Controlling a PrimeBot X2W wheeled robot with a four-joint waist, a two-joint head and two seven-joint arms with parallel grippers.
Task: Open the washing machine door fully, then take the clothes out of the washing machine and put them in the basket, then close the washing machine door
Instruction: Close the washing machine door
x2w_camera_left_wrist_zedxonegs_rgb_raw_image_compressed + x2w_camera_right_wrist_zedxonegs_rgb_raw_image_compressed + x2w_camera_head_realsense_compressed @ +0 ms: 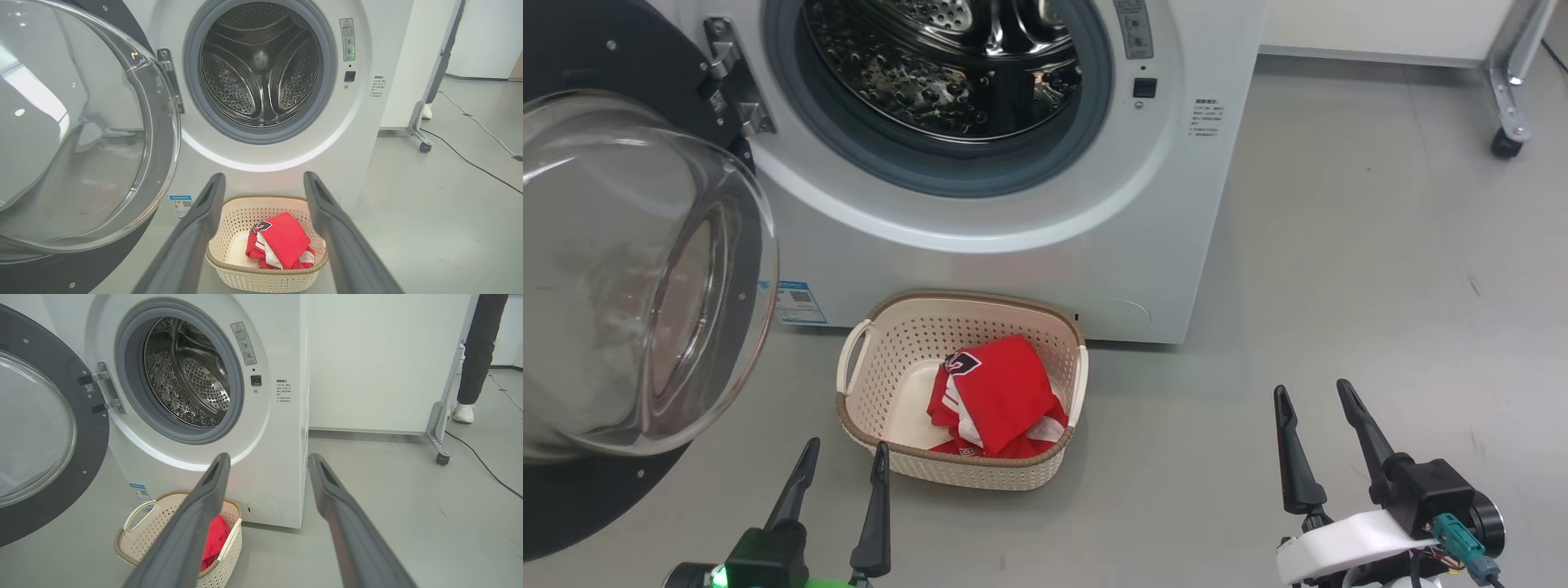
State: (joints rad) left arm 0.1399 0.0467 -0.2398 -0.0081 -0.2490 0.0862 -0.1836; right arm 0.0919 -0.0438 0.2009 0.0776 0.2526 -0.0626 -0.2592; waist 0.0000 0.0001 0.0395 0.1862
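The washing machine door (pixel 629 278) stood swung wide, up and off to the left of the left fingers (pixel 876 506), its glass bowl bulging toward them. The right fingers (pixel 1294 457) were well apart from it, so the left arm looked the nearer one to push it shut. Both pairs of fingers were spread and empty. Just ahead of the left fingers the clothes (pixel 1001 392) lay in the basket (pixel 980 474), on the grey floor (pixel 1339 286) against the washing machine (pixel 1045 269). Beyond the right fingers stood a wheeled frame (pixel 1507 98) and a person's leg (pixel 478 355).

Grey floor (pixel 1339 286) under the washing machine (pixel 980 278), the basket (pixel 972 475) (just before it) and a wheeled frame (pixel 1507 114)
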